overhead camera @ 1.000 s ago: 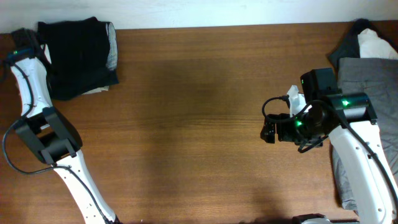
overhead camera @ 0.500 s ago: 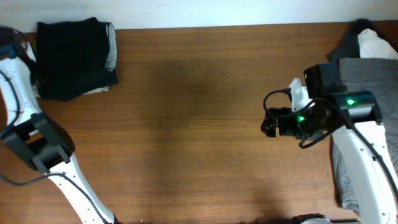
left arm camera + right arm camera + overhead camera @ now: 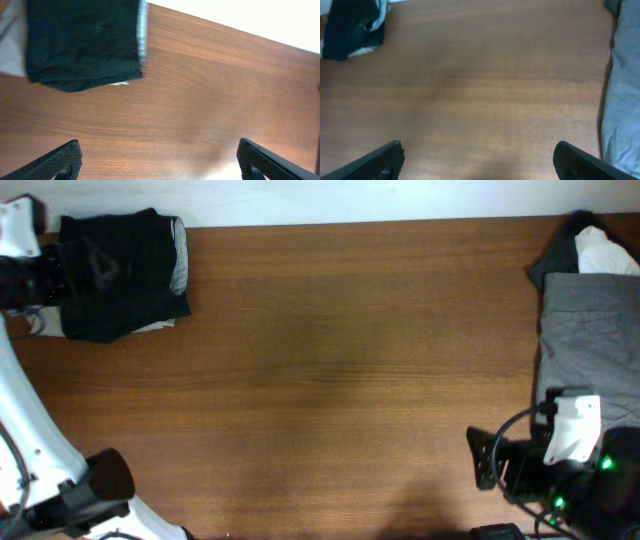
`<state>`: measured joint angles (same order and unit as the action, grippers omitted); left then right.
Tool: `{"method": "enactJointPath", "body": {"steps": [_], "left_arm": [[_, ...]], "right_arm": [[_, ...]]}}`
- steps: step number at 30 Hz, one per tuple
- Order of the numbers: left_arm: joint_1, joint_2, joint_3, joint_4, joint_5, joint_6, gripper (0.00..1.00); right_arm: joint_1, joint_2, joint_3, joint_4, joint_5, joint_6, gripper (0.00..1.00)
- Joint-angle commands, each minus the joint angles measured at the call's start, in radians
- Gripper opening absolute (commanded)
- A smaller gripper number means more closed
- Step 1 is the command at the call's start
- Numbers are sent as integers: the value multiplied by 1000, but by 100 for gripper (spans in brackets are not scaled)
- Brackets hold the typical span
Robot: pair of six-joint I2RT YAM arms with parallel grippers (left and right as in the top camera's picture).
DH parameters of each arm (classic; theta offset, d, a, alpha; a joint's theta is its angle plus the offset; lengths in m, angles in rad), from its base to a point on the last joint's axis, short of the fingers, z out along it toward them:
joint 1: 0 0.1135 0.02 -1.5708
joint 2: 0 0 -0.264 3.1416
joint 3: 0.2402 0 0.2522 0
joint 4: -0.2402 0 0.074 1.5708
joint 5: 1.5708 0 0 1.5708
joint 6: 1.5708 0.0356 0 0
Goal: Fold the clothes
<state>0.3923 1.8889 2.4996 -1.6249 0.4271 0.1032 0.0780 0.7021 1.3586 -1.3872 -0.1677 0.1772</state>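
Observation:
A folded black garment (image 3: 122,275) lies at the table's far left corner on top of lighter grey-white cloth (image 3: 178,265). It also shows in the left wrist view as the black garment (image 3: 82,42). My left gripper (image 3: 50,280) is high above the table, open and empty; in its own view the left gripper (image 3: 162,167) spans bare wood. A grey garment (image 3: 590,340) lies at the right edge, with white cloth (image 3: 605,250) and black cloth (image 3: 558,260) behind it. My right gripper (image 3: 482,458) hangs open and empty at the near right, and its wrist view shows the right gripper (image 3: 480,165) over wood.
The brown wooden table (image 3: 340,370) stretches between the two piles. A white wall runs along the far edge. The grey garment (image 3: 622,95) fills the right side of the right wrist view, and the black stack (image 3: 352,25) sits at its top left.
My left gripper has opened and risen high above the table. The right arm has pulled back from mid-table to the near right corner.

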Motion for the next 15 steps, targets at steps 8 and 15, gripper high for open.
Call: {"method": "enactJointPath", "body": {"steps": [8, 15], "left_arm": [[-150, -641, -135, 0, 27, 29, 99], [-150, -1092, -1080, 600, 202, -68, 99]], "right_arm": [[-6, -235, -346, 336, 102, 94, 99], [-6, -235, -346, 361, 111, 94, 99]]}}
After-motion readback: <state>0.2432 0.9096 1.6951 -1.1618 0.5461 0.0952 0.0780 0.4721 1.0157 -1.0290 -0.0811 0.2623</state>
